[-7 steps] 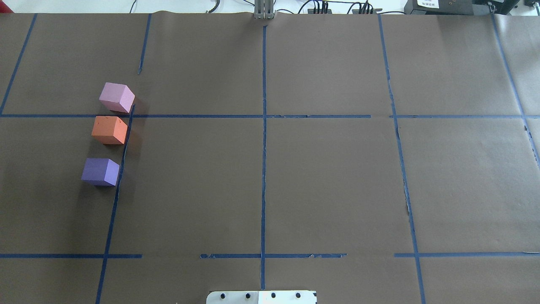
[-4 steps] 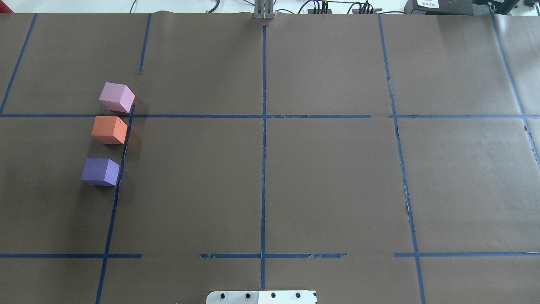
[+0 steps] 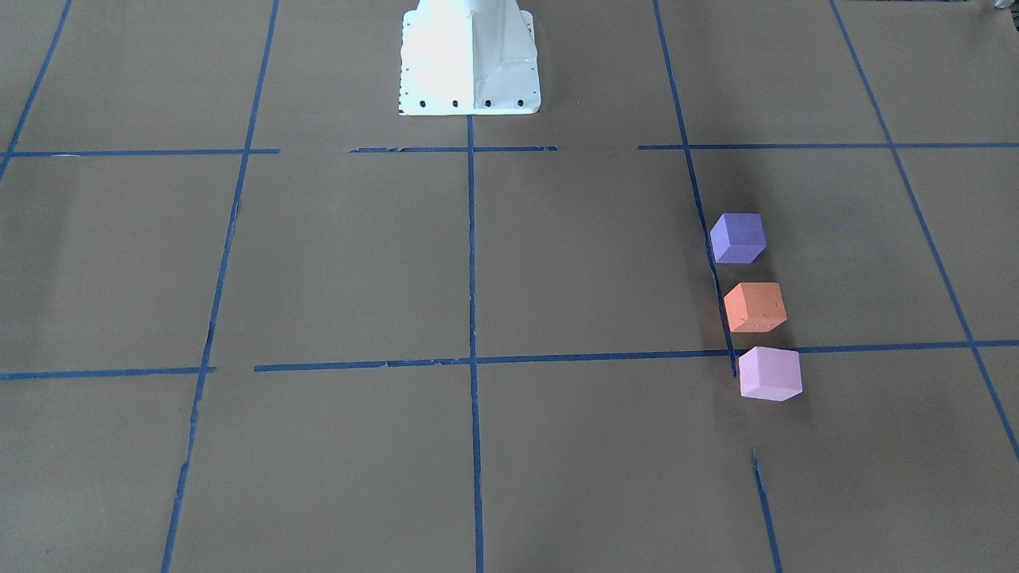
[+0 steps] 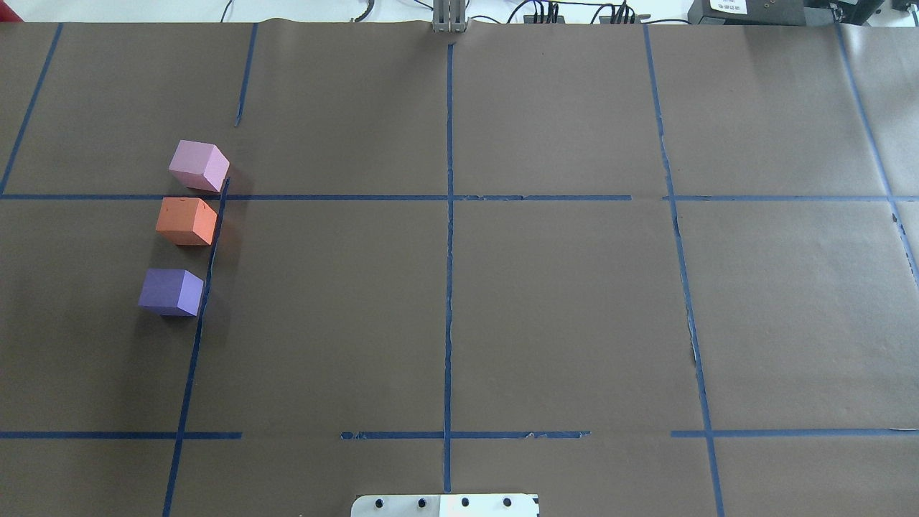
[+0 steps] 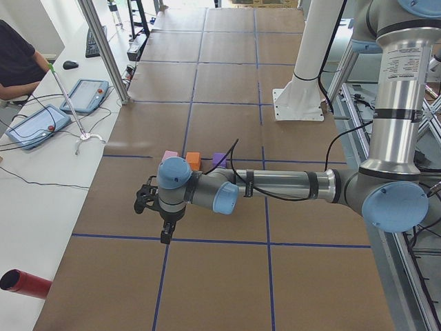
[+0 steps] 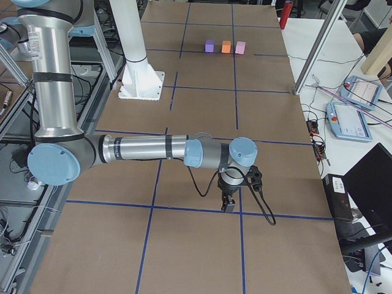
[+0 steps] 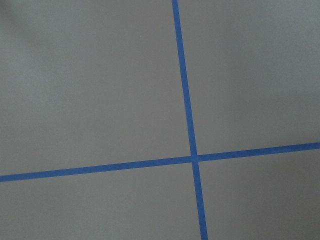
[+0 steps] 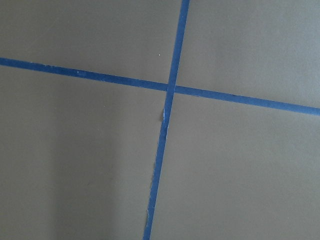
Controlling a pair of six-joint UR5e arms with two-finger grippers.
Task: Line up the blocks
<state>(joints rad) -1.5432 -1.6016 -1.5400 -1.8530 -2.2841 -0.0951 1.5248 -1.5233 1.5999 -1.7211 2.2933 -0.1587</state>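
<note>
Left gripper (image 5: pixel 165 236), exterior left view: hangs fingers-down over the paper (image 5: pixel 227 276) toward the worktop's left edge, high above a tape line (image 5: pixel 220 241). Cannot tell if the fingers are apart or together. Beyond the arm, pink block (image 5: pixel 169 156), orange block (image 5: pixel 193 160) and purple block (image 5: pixel 220 160) sit in a row.

Exterior right view: right gripper (image 6: pixel 228 205) points down toward the right edge, tips high over a tape line. Finger state cannot be told. Blocks are small here, far off toward the left edge, in a row.

Overhead view: blocks form a line running from far edge to robot edge, well toward the left edge, just left of a tape line. Pink block (image 4: pixel 199 166) is farthest, orange block (image 4: pixel 186 221) in the middle, purple block (image 4: pixel 171 292) nearest the robot. Pink and orange are nearly touching; the orange–purple gap is wider. All rest flat on the paper.

Front-facing view: purple block (image 3: pixel 738 238) lies toward the base plate (image 3: pixel 470 64), then orange block (image 3: pixel 755 307), then pink block (image 3: pixel 770 374), which sits on a cross line.

Left wrist view: paper and a tape crossing (image 7: pixel 192 159) only.

Right wrist view: paper and a tape crossing (image 8: pixel 170 89) only.
</note>
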